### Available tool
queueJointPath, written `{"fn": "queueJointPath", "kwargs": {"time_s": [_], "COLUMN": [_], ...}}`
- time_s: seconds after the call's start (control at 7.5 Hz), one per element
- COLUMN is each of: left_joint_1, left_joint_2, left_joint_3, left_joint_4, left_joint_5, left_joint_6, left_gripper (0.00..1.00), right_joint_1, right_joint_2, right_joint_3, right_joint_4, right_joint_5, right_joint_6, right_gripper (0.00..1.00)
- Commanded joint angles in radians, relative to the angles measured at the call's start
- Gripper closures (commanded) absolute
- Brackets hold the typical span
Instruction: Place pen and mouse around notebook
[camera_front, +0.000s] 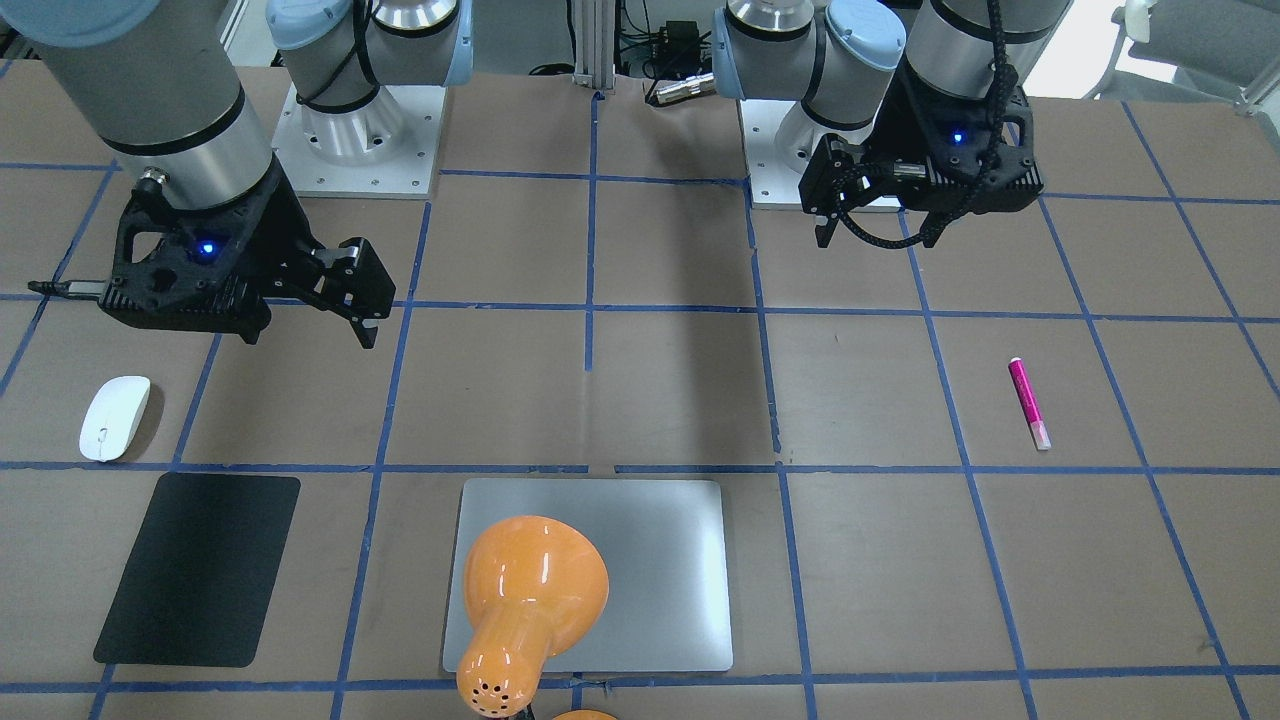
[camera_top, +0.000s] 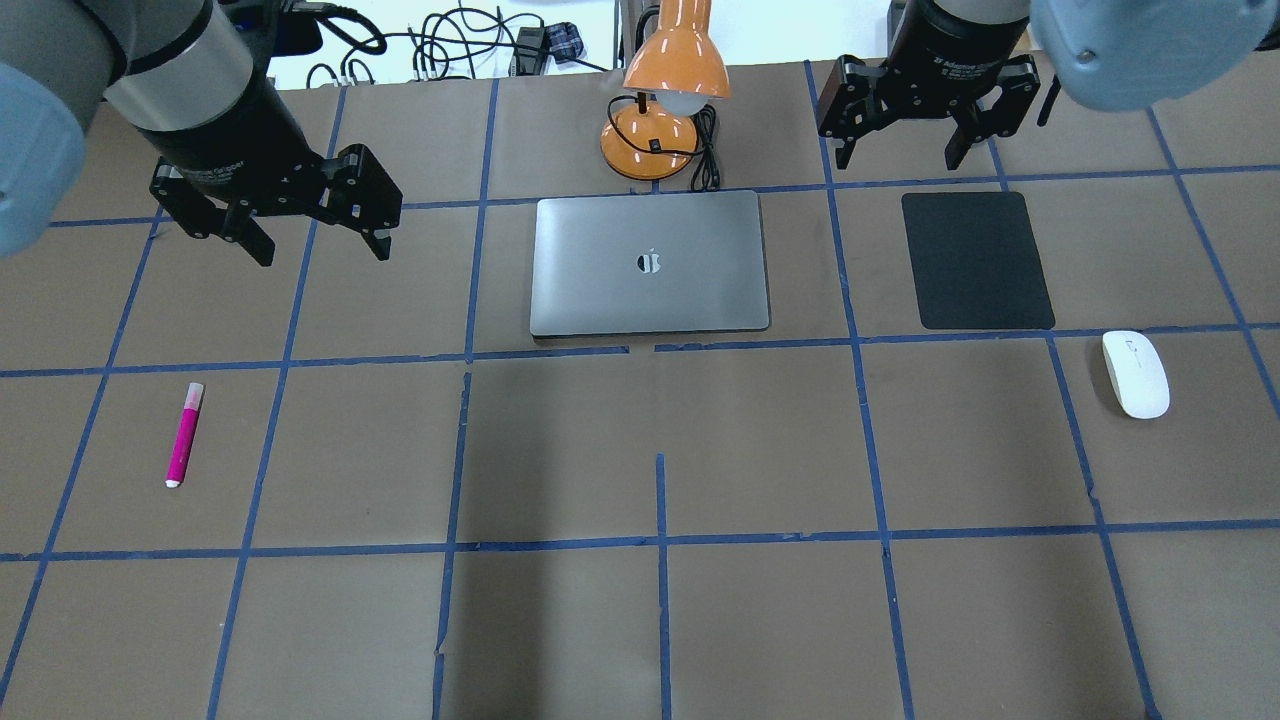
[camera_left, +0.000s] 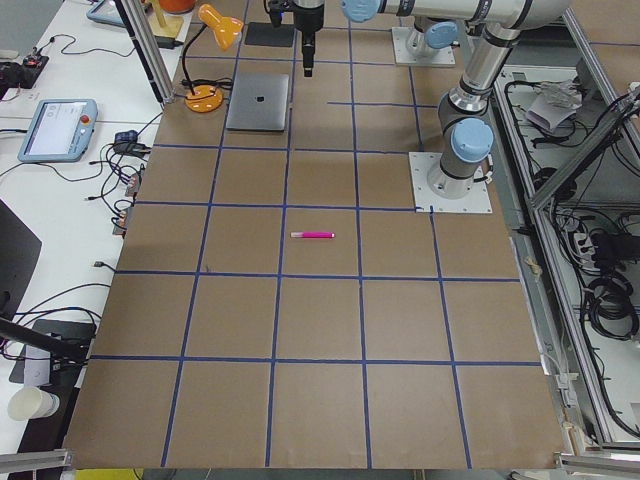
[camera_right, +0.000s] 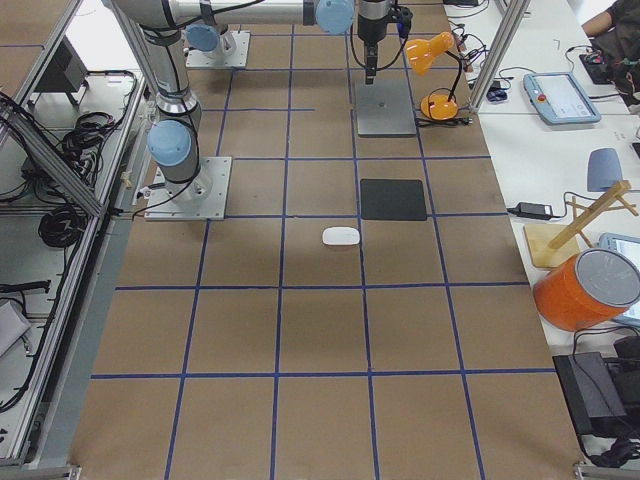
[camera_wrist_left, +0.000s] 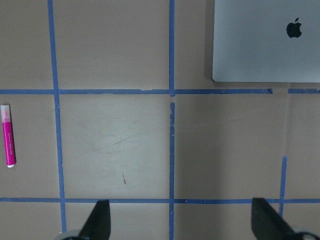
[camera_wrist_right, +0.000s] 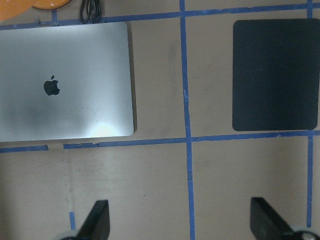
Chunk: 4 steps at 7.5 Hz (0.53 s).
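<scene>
Nothing done yet, by the look of it. The pen (camera_top: 184, 434) lay on the counter (camera_top: 760, 610) well off to the notebook's (camera_top: 650, 262) left. The mouse (camera_top: 1135, 373) sat far to its right, just past the black mat (camera_top: 977, 260). Neither was beside the notebook. The left tool (camera_top: 322, 250) hung above the counter w/ fingers spread wide, empty. The right tool (camera_top: 897, 160) was likewise spread & empty, over bare counter between the notebook and the mat. Left to do, prob.: both pickups + both placements, i.e. all of it.
</scene>
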Motion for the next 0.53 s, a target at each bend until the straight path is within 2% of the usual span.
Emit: {"fn": "queueJointPath", "kwargs": {"time_s": [0.0, 0.13, 0.27, 0.4], "left_joint_1": [0.005, 0.036, 0.108, 0.223], "left_joint_2": [0.015, 0.038, 0.043, 0.043], "left_joint_3": [0.002, 0.0, -0.004, -0.041], "left_joint_4": [-0.009, -0.017, -0.025, -0.011], "left_joint_5": [0.012, 0.067, 0.105, 0.098], "left_joint_6": [0.02, 0.053, 0.119, 0.261], "left_gripper": [0.0, 0.0, 0.0, 0.0], "right_joint_1": [-0.009, -0.03, -0.085, -0.183], "right_joint_2": [0.003, 0.003, 0.011, 0.014], "right_joint_3": [-0.003, 0.006, 0.025, 0.066], "right_joint_4": [0.002, -0.002, 0.001, -0.019], "right_joint_5": [-0.002, -0.003, -0.006, 0.01], "right_joint_6": [0.002, -0.013, -0.071, -0.105], "right_gripper": [0.0, 0.0, 0.04, 0.04]}}
